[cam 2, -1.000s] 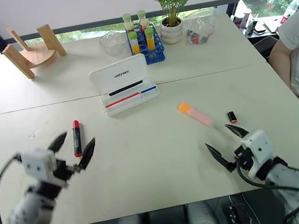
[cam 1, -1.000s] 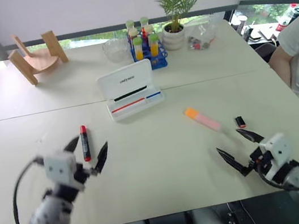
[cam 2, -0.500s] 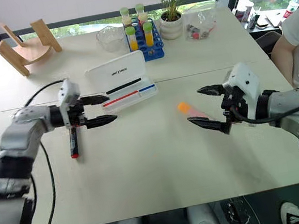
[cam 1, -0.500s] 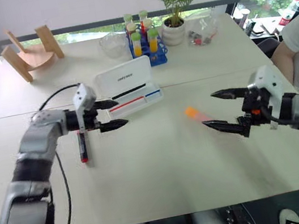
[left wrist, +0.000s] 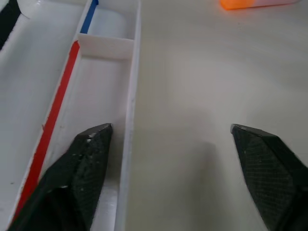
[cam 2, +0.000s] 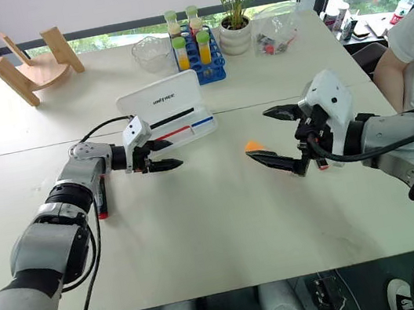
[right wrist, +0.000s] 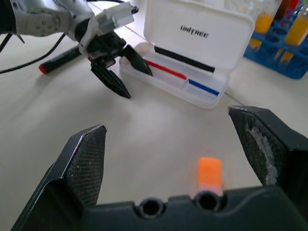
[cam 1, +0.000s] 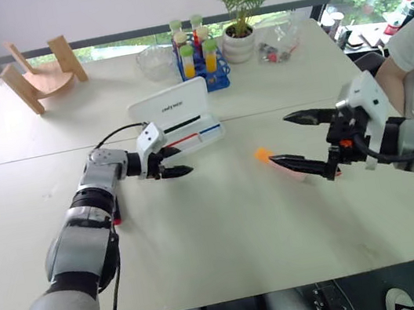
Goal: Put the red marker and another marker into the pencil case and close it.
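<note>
The pencil case point(cam 1: 171, 109) lies open in the middle of the table, white lid tilted up, with a flat red strip and a flat blue strip along its empty tray. My left gripper point(cam 2: 167, 153) is open at the tray's left front corner; in the left wrist view one finger point(left wrist: 91, 144) is over the tray and the other over the table, the front wall point(left wrist: 131, 96) between them. The red marker point(cam 2: 102, 204) lies on the table beside my left forearm, partly hidden by it. The pink marker's orange cap point(cam 1: 263, 154) shows under my right gripper point(cam 1: 304, 143), which hovers wide open above it.
At the far side stand a blue rack of tubes point(cam 1: 199, 61), a potted plant point(cam 1: 239, 38), a glass bowl point(cam 1: 158, 64), a clear bag point(cam 1: 280, 47) and a wooden stand point(cam 1: 42, 71). A person point(cam 1: 412, 49) sits at the right edge.
My left gripper has moved forward and right, from beside the red marker to the case's front edge, and its fingers have narrowed. The right gripper has risen above the pink marker.
</note>
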Tool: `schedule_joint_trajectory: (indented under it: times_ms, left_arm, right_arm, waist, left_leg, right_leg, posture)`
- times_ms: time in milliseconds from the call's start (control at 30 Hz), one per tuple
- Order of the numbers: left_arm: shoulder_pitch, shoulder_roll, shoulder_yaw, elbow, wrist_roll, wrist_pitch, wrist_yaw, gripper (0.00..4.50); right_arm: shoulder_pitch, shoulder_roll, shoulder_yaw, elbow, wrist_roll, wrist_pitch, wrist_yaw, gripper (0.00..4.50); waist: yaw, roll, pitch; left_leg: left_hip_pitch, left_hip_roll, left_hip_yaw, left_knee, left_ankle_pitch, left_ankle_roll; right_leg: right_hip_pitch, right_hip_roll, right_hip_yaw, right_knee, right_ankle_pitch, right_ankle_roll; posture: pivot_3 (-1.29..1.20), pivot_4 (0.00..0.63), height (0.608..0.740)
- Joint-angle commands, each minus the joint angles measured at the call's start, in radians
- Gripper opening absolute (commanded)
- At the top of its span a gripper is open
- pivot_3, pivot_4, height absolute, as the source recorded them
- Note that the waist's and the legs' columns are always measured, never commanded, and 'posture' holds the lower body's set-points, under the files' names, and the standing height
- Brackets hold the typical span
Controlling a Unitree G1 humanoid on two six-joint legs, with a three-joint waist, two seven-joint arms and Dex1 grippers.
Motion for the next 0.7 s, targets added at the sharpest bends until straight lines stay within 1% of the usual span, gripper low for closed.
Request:
schedule_joint_trajectory:
  times_ms: [33, 133, 167, 267, 300, 400, 500, 567, 633, 700]
  left_arm:
    - [-0.009, 0.005, 0.022, 0.012, 0.018, 0.014, -0.045, 1.74]
    - [0.004, 0.019, 0.029, -0.01, 0.022, 0.03, -0.1, 0.25]
    - [0.014, 0.027, 0.029, -0.029, 0.021, 0.037, -0.129, 0.04]
    - [0.068, 0.056, 0.02, -0.143, 0.014, 0.081, -0.229, 0.04]
    - [0.102, 0.069, 0.014, -0.211, 0.007, 0.109, -0.256, 0.04]
    - [0.259, 0.114, -0.002, -0.507, -0.032, 0.234, -0.301, 0.04]
    - [0.4, 0.143, -0.005, -0.757, -0.068, 0.334, -0.274, 0.04]
    - [0.472, 0.155, -0.008, -0.879, -0.082, 0.378, -0.241, 0.04]
    - [0.516, 0.161, -0.01, -0.952, -0.087, 0.396, -0.21, 0.04]
    - [0.542, 0.158, -0.011, -0.983, -0.084, 0.395, -0.18, 0.04]
  right_arm:
    - [-0.034, 0.01, -0.007, -0.021, 0.004, -0.006, -0.018, 4.5]
    - [-0.052, 0.011, 0.001, -0.013, -0.002, -0.007, -0.017, 4.5]
    - [-0.059, 0.011, 0.002, -0.011, -0.001, -0.007, -0.016, 4.5]
    - [-0.078, 0.011, 0.005, 0.001, -0.001, -0.006, -0.013, 4.5]
    - [-0.083, 0.011, 0.006, 0.005, -0.001, -0.007, -0.011, 4.5]
    - [-0.09, 0.005, 0.011, 0.022, -0.012, -0.019, 0.0, 4.5]
    - [-0.097, 0.008, 0.017, 0.036, -0.019, -0.028, 0.01, 4.5]
    - [-0.102, 0.011, 0.025, 0.047, -0.026, -0.037, 0.016, 4.5]
    - [-0.105, 0.012, 0.034, 0.059, -0.033, -0.047, 0.023, 4.5]
    - [-0.111, 0.012, 0.045, 0.076, -0.045, -0.062, 0.036, 4.5]
  waist:
    - [-0.001, 0.0, 0.0]
    - [0.0, 0.0, 0.0]
    - [0.0, 0.0, 0.0]
    - [-0.005, 0.0, 0.0]
    - [-0.005, 0.0, 0.0]
    - [-0.006, 0.001, 0.0]
    - [-0.003, 0.001, 0.0]
    - [-0.002, 0.001, 0.0]
    - [0.003, 0.001, 0.0]
    - [0.003, 0.001, 0.0]
  left_leg:
    - [0.0, 0.0, 0.0, 0.0, 0.0, 0.0]
    - [0.0, 0.0, 0.0, 0.0, 0.0, 0.0]
    - [0.0, 0.0, 0.0, 0.0, 0.0, 0.0]
    - [0.0, 0.0, 0.0, 0.0, 0.0, 0.0]
    - [0.0, 0.0, 0.0, 0.0, 0.0, 0.0]
    - [0.001, 0.001, 0.0, -0.001, 0.0, 0.0]
    - [0.001, 0.001, 0.0, -0.001, 0.0, 0.0]
    - [0.002, 0.001, 0.0, -0.001, 0.0, 0.0]
    - [0.002, 0.001, 0.0, 0.0, 0.0, 0.0]
    - [0.003, 0.001, 0.0, 0.0, 0.0, 0.0]
  right_leg:
    - [0.0, 0.0, 0.0, 0.0, 0.0, 0.0]
    - [0.0, 0.0, 0.0, 0.0, 0.0, 0.0]
    - [0.0, 0.0, 0.0, 0.0, 0.0, 0.0]
    - [0.0, 0.0, 0.0, 0.0, 0.0, 0.0]
    - [0.0, 0.0, 0.0, 0.0, 0.0, 0.0]
    - [0.0, 0.0, 0.0, 0.001, 0.0, 0.0]
    - [0.0, 0.0, 0.001, 0.001, 0.0, 0.0]
    - [0.001, 0.0, 0.001, 0.001, 0.0, 0.0]
    - [0.002, -0.001, 0.001, 0.001, 0.0, 0.0]
    - [0.003, -0.001, 0.001, 0.001, 0.0, 0.0]
  posture:
    - [0.0, 0.15, 0.74]
    - [0.0, 0.15, 0.74]
    - [0.0, 0.15, 0.74]
    - [0.0, 0.15, 0.74]
    - [0.0, 0.15, 0.74]
    - [0.0, 0.15, 0.74]
    - [0.0, 0.15, 0.74]
    - [0.0, 0.15, 0.74]
    - [0.0, 0.15, 0.74]
    - [0.0, 0.15, 0.74]
